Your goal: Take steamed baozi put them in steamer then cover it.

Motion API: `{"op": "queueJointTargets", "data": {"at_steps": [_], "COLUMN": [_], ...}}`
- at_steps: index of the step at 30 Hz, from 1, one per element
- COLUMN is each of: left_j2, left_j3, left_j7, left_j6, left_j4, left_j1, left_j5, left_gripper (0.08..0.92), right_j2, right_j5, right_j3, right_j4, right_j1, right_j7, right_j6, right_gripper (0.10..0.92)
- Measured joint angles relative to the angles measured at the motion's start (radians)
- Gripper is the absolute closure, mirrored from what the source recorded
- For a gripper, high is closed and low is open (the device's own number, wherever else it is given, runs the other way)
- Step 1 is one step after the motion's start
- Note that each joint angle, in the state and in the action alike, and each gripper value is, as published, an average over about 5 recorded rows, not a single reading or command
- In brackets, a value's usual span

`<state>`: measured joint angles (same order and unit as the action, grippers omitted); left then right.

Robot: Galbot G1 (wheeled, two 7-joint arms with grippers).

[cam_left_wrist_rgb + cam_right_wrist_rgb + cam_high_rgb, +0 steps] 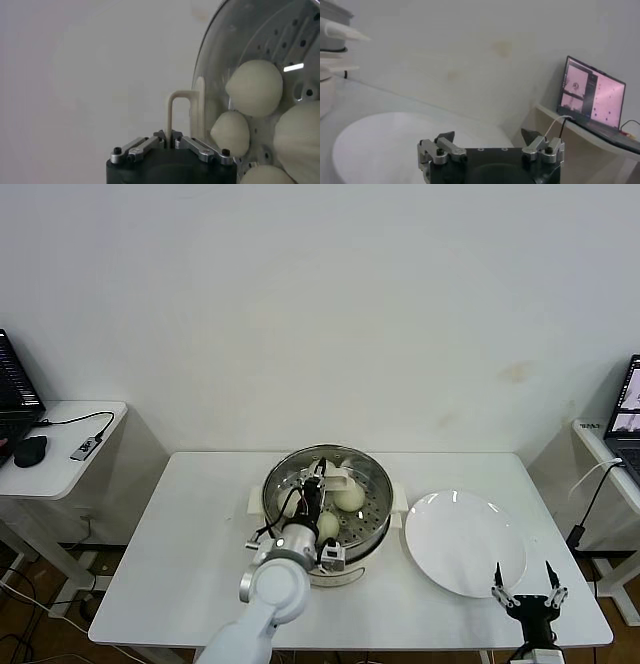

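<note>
The steamer (378,487) stands mid-table, shiny steel on a white base. Several cream-white baozi (349,497) lie on its perforated tray; in the left wrist view they show through the glass (254,88). The clear cover (212,60) with its metal rim is over the pot. I cannot tell whether it rests on the rim. My left gripper (318,486) (168,136) is shut on the cover's whitish handle (176,105). My right gripper (523,585) (487,135) waits open and holds nothing, at the table's front right beside the plate.
A flat white plate (465,542) (380,140) lies right of the steamer. Side tables flank the work table: the left one holds a laptop, a mouse (30,450) and a cable, the right one a laptop (628,412) (592,95).
</note>
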<state>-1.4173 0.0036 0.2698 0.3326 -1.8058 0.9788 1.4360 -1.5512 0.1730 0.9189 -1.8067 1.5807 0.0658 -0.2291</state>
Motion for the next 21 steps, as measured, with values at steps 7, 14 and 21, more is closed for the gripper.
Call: {"op": "queueJointTargets", "data": {"at_steps": [7,14,21], "left_j2": [-0.005,0.007,0.040], "left_j3": [-0.004,-0.008,-0.005], "left_j7": [-0.008,-0.014,-0.029], "left_j6": [0.001,0.004,0.005], "left_j4": [0.000,-0.028,-0.105], "left_j1": [0.008,0.027,0.073], "left_j5": [-0.005,-0.014,-0.042], "left_gripper": [0.821,0.626,0.418], "right_j2": [-0.001,-0.003,-0.005], "right_j5": [0.002,0.004,0.006], "right_j3": [-0.004,-0.009,-0.010], "right_j4": [0.000,-0.002,-0.004], "right_j1": [0.001,0.002,0.007], "right_j7": [0.001,0.001,0.001], "right_j6": [0.000,0.000,-0.001], "right_gripper": [0.203,0.203,0.203]}}
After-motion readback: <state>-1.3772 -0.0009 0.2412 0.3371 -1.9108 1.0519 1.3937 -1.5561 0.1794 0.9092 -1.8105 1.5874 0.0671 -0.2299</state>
